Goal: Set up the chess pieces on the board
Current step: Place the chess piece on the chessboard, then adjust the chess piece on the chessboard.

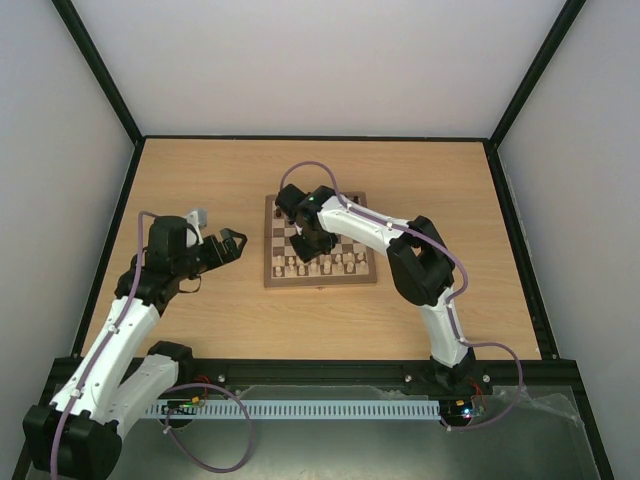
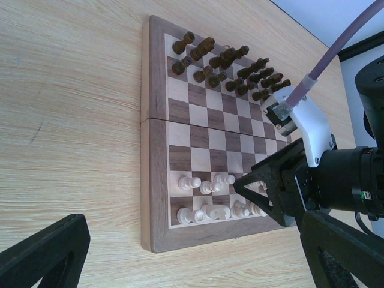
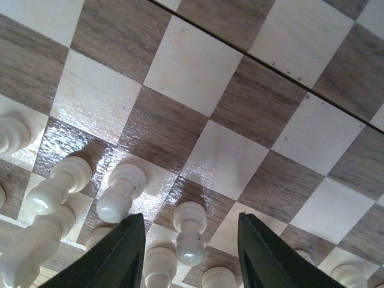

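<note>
The board (image 1: pixel 320 240) lies mid-table; it also shows in the left wrist view (image 2: pixel 157 120) and fills the right wrist view (image 3: pixel 198 78). Dark pieces (image 2: pixel 225 66) stand in its far rows, pale pieces (image 2: pixel 207 201) in its near rows. My right gripper (image 1: pixel 312 243) hangs low over the pale rows, open, its fingers (image 3: pixel 114 258) either side of a pale pawn (image 3: pixel 191 233) without touching it. More pale pawns (image 3: pixel 120 192) stand beside it. My left gripper (image 1: pixel 236 243) is open and empty, above the bare table left of the board.
The wooden table (image 1: pixel 200 180) is ringed by a black frame and white walls. The right arm (image 1: pixel 420 260) reaches across the board's right side. A purple cable (image 2: pixel 336 54) runs along it.
</note>
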